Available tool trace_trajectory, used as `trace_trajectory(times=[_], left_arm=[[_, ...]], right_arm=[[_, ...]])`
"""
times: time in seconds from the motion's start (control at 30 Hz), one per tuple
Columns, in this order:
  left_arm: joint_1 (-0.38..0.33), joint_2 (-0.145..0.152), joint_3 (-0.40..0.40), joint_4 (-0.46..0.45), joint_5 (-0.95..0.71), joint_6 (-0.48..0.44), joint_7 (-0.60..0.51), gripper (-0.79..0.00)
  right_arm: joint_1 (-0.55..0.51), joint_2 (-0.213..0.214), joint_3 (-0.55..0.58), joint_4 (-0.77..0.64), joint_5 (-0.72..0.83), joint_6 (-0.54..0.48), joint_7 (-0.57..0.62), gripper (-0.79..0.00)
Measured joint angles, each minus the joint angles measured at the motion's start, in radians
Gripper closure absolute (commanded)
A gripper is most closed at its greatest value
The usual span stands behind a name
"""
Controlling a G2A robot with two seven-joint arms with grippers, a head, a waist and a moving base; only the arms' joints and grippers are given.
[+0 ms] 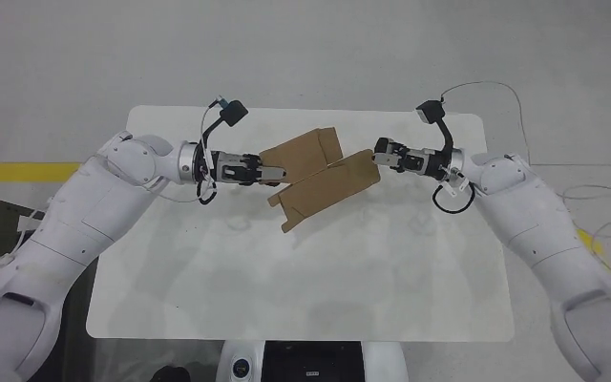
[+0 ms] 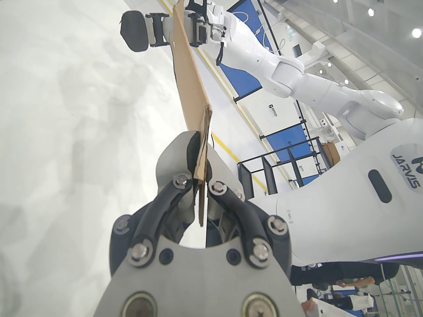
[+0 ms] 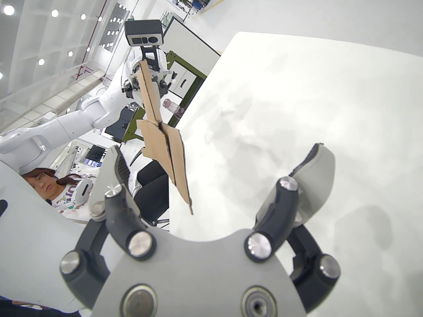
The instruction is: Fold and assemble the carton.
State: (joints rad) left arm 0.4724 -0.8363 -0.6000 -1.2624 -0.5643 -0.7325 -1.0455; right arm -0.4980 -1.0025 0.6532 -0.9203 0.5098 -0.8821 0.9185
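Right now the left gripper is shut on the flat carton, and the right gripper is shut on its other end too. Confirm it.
Not quite. The left gripper is shut on the flat carton, but the right gripper is open. The right wrist view shows its fingers spread wide, with the carton's other end between them, unclamped.

One carton (image 1: 315,172); one table (image 1: 286,296); two end effectors (image 1: 278,174) (image 1: 379,152) (one per arm).

Logo sign (image 2: 276,109) on far white partition (image 2: 257,98)
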Motion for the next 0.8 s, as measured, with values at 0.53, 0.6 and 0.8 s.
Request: trace_trajectory(times=[0.53, 0.6, 0.8], left_arm=[[0.056, 0.006, -0.075, -0.068, 0.030, 0.017, -0.059, 0.000], [0.059, 0.004, -0.081, -0.070, 0.032, 0.021, -0.063, 0.000], [0.066, -0.002, -0.095, -0.070, 0.026, 0.038, -0.078, 0.000]], right_arm=[[-0.013, 0.029, -0.027, -0.086, 0.180, 0.170, 0.190, -0.785], [-0.015, 0.030, -0.037, -0.103, 0.187, 0.175, 0.195, -0.785], [-0.018, 0.037, -0.072, -0.161, 0.188, 0.170, 0.191, -0.785]])
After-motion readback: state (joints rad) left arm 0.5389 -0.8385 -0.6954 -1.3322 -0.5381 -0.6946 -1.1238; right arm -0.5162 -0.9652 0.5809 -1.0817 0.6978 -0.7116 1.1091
